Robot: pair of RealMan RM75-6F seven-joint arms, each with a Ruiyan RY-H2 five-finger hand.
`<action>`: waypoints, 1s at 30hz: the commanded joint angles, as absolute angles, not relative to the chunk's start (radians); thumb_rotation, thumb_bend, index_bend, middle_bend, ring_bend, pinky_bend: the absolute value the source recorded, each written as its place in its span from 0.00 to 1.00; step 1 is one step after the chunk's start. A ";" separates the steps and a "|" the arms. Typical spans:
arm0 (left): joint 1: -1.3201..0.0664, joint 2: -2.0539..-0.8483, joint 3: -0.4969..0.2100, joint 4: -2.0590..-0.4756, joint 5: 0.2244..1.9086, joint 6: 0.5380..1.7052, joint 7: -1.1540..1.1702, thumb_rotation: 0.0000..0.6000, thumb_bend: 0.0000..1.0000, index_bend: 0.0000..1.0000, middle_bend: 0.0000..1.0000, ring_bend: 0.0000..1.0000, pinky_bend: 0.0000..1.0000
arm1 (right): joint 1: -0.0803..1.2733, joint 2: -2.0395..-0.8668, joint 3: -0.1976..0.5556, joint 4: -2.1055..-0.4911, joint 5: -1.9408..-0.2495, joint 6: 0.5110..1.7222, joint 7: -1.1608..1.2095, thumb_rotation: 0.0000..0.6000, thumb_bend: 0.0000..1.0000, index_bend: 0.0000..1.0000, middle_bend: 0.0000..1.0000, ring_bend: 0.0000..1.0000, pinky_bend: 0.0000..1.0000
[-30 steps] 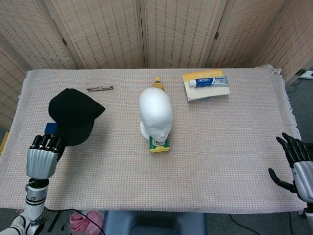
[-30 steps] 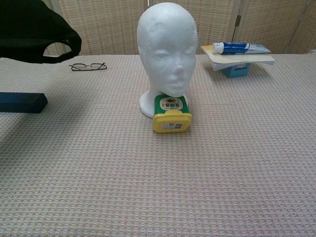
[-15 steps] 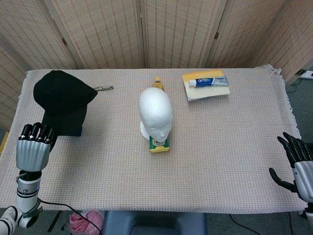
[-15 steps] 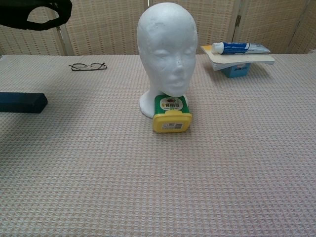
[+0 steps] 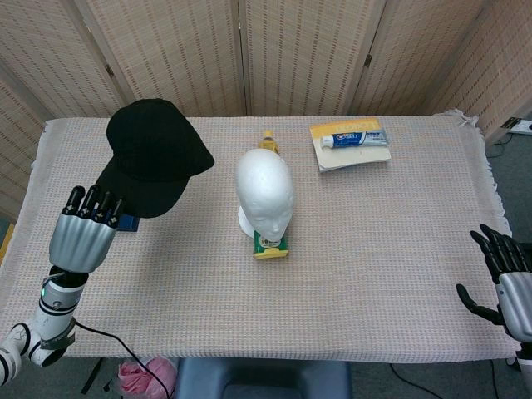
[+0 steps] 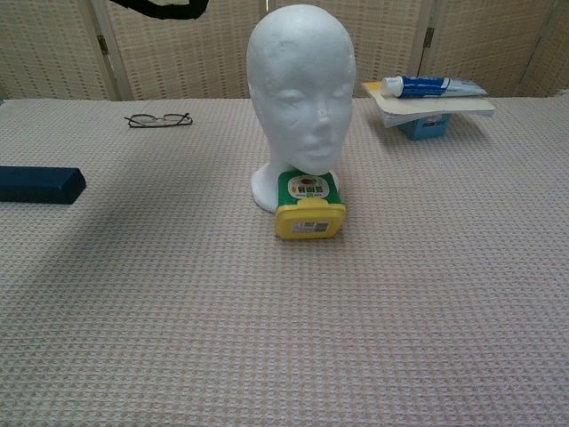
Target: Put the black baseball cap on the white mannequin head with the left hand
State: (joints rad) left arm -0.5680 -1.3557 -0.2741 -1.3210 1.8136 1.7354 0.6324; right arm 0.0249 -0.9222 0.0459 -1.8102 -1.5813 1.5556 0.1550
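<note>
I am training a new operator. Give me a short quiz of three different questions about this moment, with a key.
1. True or false: the black baseball cap already sits on the white foam mannequin head.
2. Which thing lies on the stack of papers at the far side of the woven tablecloth? A) wire-framed glasses B) blue and white toothpaste tube C) dark blue flat box
3. Fill in: the left hand holds the cap ___ the table, to the left of the mannequin head.

Key
1. False; the head is bare.
2. B; the toothpaste tube rests there, and the glasses lie on the cloth.
3. above
</note>
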 commanded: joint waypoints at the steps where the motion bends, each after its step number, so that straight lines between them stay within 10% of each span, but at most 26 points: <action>1: -0.602 -1.329 -0.300 -1.369 1.818 1.695 0.672 1.00 0.40 0.66 0.74 0.56 0.62 | 0.023 -0.919 0.045 -1.810 -1.584 1.559 0.160 1.00 0.27 0.00 0.00 0.00 0.00; 30: -0.807 -1.367 -0.434 -1.295 1.589 1.447 0.545 1.00 0.40 0.66 0.74 0.56 0.62 | 0.055 -0.935 0.060 -1.797 -1.525 1.489 0.132 1.00 0.27 0.00 0.00 0.00 0.00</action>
